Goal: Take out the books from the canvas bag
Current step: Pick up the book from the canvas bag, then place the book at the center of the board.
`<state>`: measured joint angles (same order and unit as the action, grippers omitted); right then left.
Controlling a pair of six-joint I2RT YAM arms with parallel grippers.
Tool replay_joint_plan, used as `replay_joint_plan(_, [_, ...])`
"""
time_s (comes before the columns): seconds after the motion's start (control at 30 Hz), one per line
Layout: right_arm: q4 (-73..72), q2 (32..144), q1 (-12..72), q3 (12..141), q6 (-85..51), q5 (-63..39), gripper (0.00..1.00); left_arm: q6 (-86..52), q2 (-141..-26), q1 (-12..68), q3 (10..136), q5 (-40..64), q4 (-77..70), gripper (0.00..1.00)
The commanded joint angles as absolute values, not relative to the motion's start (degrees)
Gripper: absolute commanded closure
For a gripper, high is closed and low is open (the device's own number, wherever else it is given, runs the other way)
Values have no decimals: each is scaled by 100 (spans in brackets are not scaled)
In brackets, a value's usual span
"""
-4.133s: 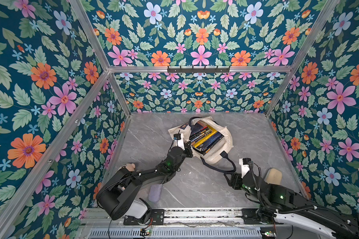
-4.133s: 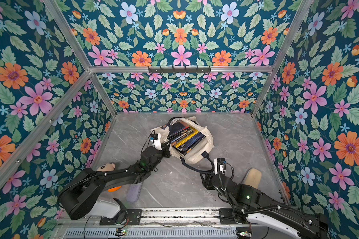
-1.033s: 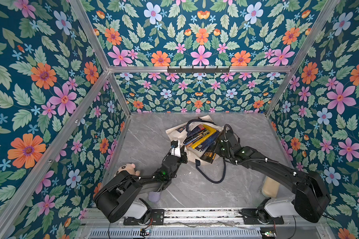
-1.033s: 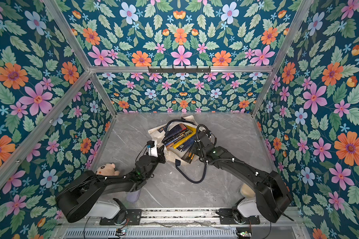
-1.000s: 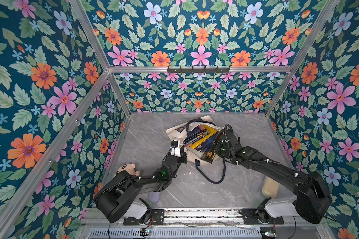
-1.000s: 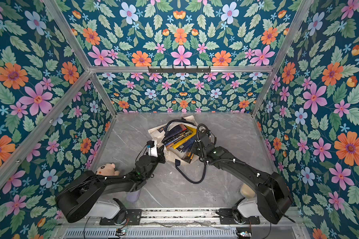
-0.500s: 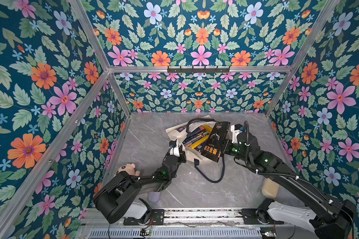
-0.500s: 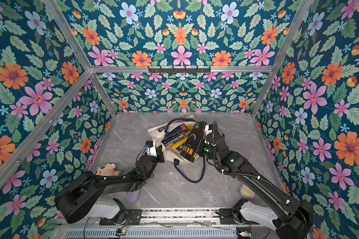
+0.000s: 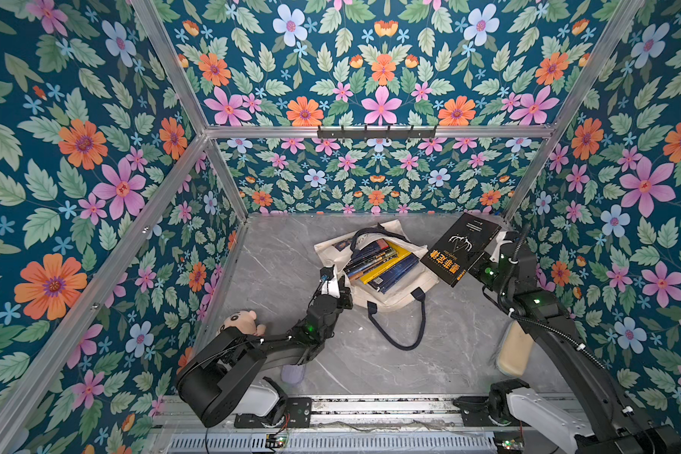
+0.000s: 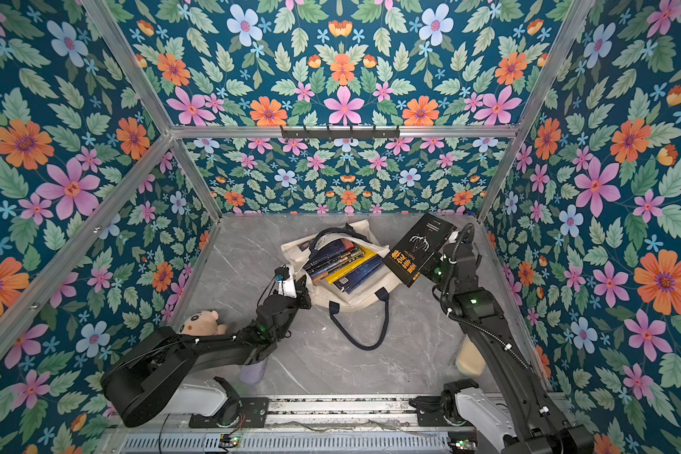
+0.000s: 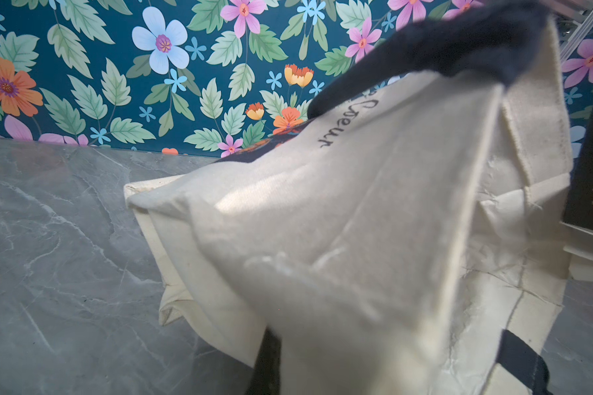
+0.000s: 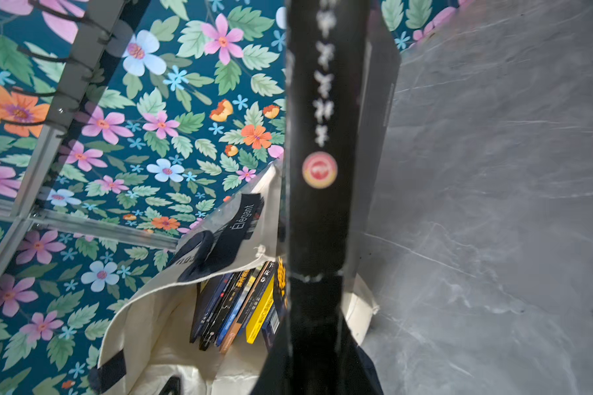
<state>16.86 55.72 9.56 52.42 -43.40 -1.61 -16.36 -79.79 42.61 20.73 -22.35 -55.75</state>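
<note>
Black book, orange characters, gripped by right hand; canvas bag reads "Élégant"; left hand pinches its rim

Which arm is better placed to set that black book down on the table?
Right: the right gripper holds the black book aloft beside the canvas bag, over the table. The left gripper is shut on the bag's rim.

The left arm is stretching low and forward, its wrist trailing just behind the left hand, whose jaws are pinching tight on the rim of the canvas bag. The right arm is reaching up and forward, elbow bending behind the right hand, which is clamping a black book that is jutting out beyond its fingertips.
</note>
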Motion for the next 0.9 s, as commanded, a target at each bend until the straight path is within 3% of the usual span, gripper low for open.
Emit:
replay_joint_plan(0.0, [1143, 5478, 665, 5122, -4477, -229, 100, -1608, -7998, 4254, 2101, -2286, -5572, 100])
replay_joint_plan(0.23, [340, 5553, 12, 4752, -4986, -267, 100, -1591, -8016, 4254, 2109, -2273, -5566, 100])
replay_joint_plan(0.43, [-600, 5633, 0, 4197, -5220, 544, 100, -1565, -7963, 4254, 2092, -2296, -5548, 100])
replay_joint_plan(0.87, [-1886, 7048, 0, 3024, -6573, 1259, 100, -1512, -7840, 4249, 2057, -2305, -5537, 100])
